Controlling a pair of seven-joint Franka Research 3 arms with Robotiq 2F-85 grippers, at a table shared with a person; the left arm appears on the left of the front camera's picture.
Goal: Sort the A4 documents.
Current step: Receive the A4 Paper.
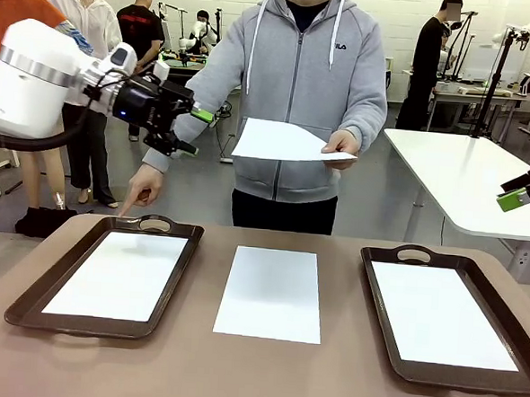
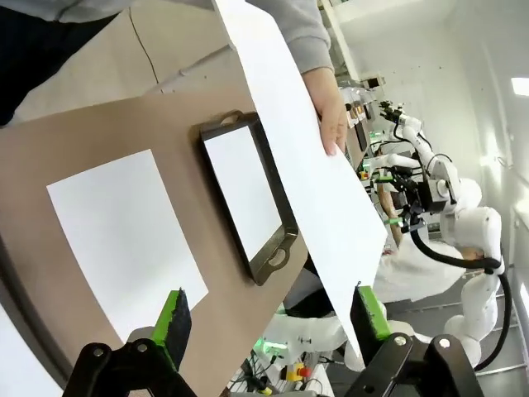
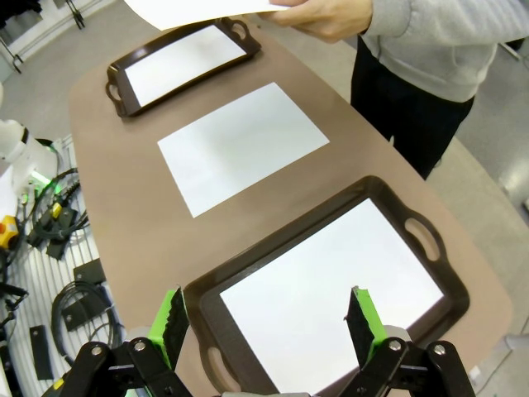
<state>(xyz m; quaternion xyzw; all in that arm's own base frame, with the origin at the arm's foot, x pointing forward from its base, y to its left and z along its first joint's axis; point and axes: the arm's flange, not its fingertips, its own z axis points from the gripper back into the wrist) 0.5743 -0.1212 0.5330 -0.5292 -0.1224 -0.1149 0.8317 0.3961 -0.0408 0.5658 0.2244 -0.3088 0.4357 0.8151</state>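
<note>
Green-padded left gripper (image 1: 195,131): jaws wide, holding nothing | right gripper (image 3: 266,313): jaws wide, hovering above tray (image 3: 281,246)

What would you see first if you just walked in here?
A person across the table holds up a white sheet while the other hand points at the left tray. The left gripper hovers open beside them. A second sheet lies between that tray and the right tray.
</note>
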